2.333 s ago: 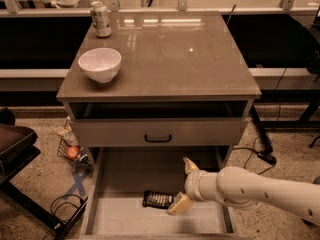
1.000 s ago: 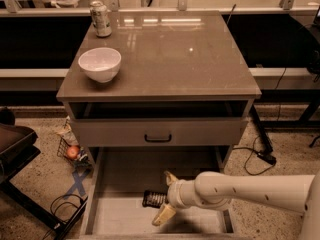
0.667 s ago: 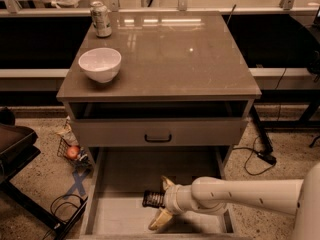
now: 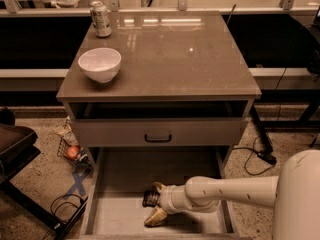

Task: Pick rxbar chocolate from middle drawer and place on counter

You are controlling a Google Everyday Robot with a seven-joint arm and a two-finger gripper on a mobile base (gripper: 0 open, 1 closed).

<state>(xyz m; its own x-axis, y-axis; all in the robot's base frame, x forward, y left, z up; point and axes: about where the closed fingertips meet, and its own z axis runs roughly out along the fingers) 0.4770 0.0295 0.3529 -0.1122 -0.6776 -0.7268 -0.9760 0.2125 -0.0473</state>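
Reaching arm: the white arm [image 4: 235,191] extends in from the right, low down, so the wrist clears the drawer wall and lies along the floor.
Gripper: the gripper [image 4: 155,203] is down inside the middle drawer [image 4: 127,181]. Its two tan fingers [image 4: 156,217] are spread wide, one on each side of the bar, gripping nothing yet.
Rxbar chocolate: the rxbar chocolate [image 4: 149,199] lies flat on the drawer floor toward the front, partly hidden by the wrist. The jaws straddle its narrow width, which suits a pinch.
Step in hand: closing on the bar, I judge, with the lift to follow.
Counter: the counter [image 4: 175,54] above carries a white bowl [image 4: 100,64] and a can [image 4: 101,19] at its left. The right side looks the easier landing place.
Upper drawer: the drawer front [image 4: 158,133] overhangs the rear, so the lift likely has to come forward first.
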